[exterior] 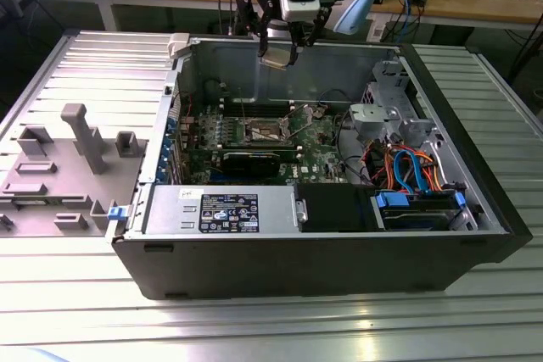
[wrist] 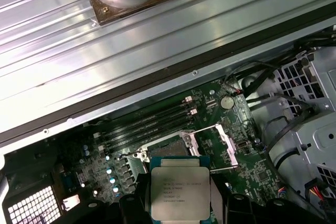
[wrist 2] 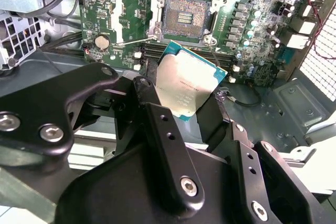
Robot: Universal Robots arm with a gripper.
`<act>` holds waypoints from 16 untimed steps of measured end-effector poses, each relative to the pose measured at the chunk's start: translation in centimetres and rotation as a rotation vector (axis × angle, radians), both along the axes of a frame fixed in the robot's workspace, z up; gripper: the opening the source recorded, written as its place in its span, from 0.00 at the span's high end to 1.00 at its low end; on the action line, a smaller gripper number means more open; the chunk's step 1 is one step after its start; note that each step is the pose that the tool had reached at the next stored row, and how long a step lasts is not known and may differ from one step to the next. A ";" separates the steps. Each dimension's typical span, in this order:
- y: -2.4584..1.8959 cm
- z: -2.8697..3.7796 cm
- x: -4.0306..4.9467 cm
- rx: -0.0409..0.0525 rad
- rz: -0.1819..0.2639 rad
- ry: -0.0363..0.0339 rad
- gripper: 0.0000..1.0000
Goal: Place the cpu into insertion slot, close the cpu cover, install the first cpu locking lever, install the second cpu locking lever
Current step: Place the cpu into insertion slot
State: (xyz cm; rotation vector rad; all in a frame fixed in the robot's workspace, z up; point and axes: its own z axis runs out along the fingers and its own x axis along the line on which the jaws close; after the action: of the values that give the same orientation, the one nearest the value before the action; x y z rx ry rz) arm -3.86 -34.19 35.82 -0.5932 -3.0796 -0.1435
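Held: cpu [wrist 2: 186,85], pinched by two opposite edges between the fingers [wrist 2: 157,121] of the gripper [exterior: 278,52], which are closed on it. Its pale metal face is plain in both wrist views. It hangs well above the insertion slot [wrist 2: 186,18], clear of it. The slot's dark centre is exposed. The cpu cover [wrist 2: 114,18] is swung open, just beside the slot. Green motherboard [exterior: 318,146] surrounds the slot, inside an open computer case [exterior: 322,252] lying on the ribbed metal bench [exterior: 254,328].
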 end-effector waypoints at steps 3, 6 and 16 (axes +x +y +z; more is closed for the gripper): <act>0.00 0.00 0.00 0.0000 -0.002 0.0001 0.46; 0.00 0.00 0.00 0.0000 -0.004 0.0000 0.46; 0.00 0.00 0.00 0.0000 -0.011 0.0000 0.46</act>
State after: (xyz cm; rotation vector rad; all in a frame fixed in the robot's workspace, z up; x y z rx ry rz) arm -3.86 -34.19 35.82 -0.6096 -3.0769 -0.1436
